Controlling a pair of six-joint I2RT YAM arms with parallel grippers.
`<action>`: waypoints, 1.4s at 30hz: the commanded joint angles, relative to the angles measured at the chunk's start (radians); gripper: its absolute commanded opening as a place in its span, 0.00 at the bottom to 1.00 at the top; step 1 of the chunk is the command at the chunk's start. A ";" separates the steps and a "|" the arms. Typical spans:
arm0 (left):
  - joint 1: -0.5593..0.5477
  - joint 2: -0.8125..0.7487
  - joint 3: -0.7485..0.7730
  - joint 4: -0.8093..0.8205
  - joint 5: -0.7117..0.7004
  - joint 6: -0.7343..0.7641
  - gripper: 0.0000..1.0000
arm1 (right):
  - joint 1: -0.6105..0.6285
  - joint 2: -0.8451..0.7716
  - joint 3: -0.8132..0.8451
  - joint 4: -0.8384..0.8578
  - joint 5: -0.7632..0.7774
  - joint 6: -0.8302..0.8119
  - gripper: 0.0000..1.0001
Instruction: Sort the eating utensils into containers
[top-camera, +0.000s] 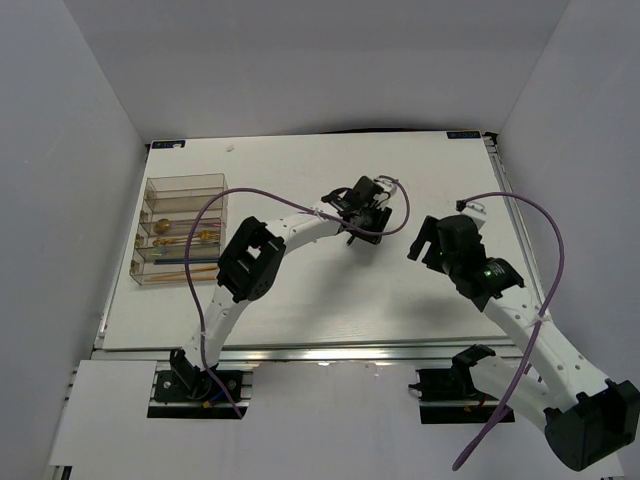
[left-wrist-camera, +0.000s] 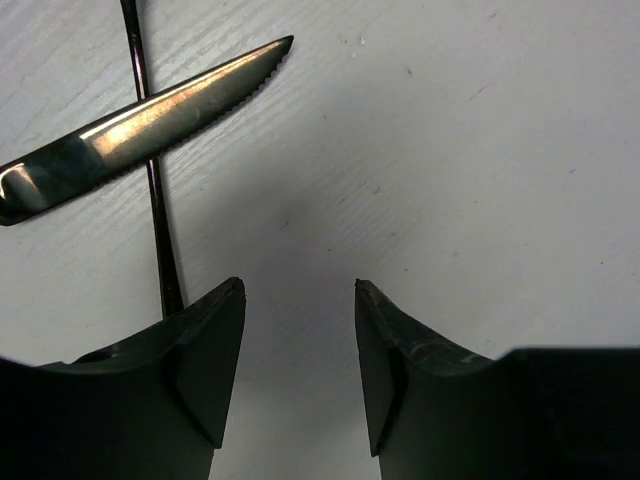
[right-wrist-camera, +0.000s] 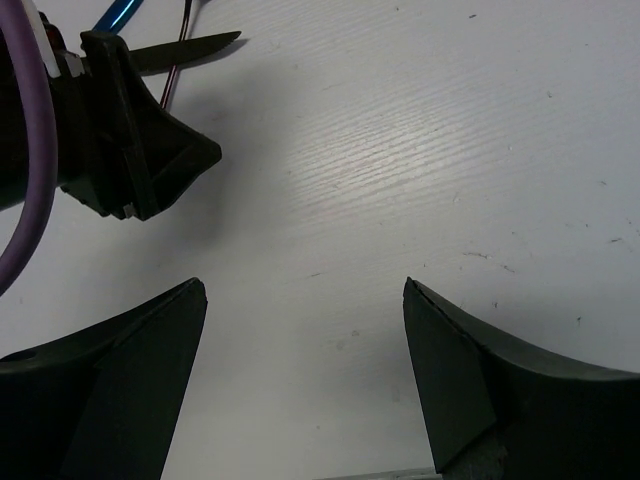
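My left gripper (left-wrist-camera: 300, 285) is open and empty, low over the white table near its centre (top-camera: 365, 222). Just ahead of its left finger lies a serrated knife blade (left-wrist-camera: 140, 125) crossing over a thin dark stick (left-wrist-camera: 155, 200). The right wrist view shows the knife tip (right-wrist-camera: 195, 46), a blue utensil piece (right-wrist-camera: 120, 15) and the left gripper's body (right-wrist-camera: 130, 140). My right gripper (right-wrist-camera: 305, 285) is open and empty over bare table, to the right of the left one (top-camera: 428, 240). The clear brownish organiser (top-camera: 212, 184) stands at the left, holding gold utensils (top-camera: 185, 238) and orange sticks (top-camera: 180, 270).
White walls enclose the table (top-camera: 330, 290) at the back and sides. A purple cable (top-camera: 300, 205) loops over the left arm, another (top-camera: 550, 240) over the right arm. The table's right edge (top-camera: 510, 210) is close to the right arm.
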 joint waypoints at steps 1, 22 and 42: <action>0.003 -0.011 0.059 0.028 -0.009 0.001 0.58 | -0.005 -0.033 -0.006 -0.014 -0.011 -0.043 0.84; 0.014 0.055 0.202 -0.069 -0.147 0.097 0.63 | -0.007 -0.070 -0.004 -0.006 -0.050 -0.095 0.84; 0.054 0.196 0.223 -0.024 0.016 0.031 0.50 | -0.005 -0.163 0.010 -0.008 -0.073 -0.125 0.84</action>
